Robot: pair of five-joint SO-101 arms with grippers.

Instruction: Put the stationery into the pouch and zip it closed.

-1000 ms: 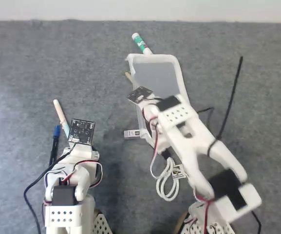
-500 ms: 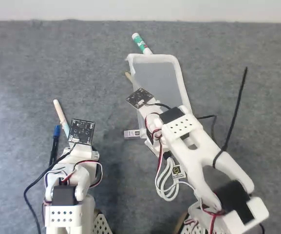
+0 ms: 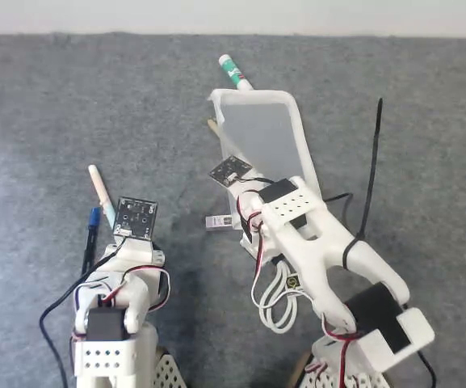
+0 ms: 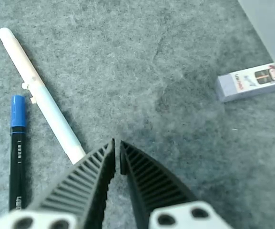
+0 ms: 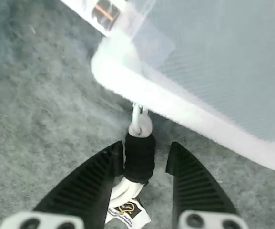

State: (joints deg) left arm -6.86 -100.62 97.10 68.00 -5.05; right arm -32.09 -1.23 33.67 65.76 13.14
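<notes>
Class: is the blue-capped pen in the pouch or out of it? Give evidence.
Out. The blue-capped pen lies on the carpet beside the white pen, well apart from the pouch.

Print on the eraser (image 4: pixel 251 82) and black pen (image 4: pixel 17 157) is illegible.

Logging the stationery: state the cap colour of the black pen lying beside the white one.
Blue. The black pen has a blue cap, clearest in the left wrist view.
</notes>
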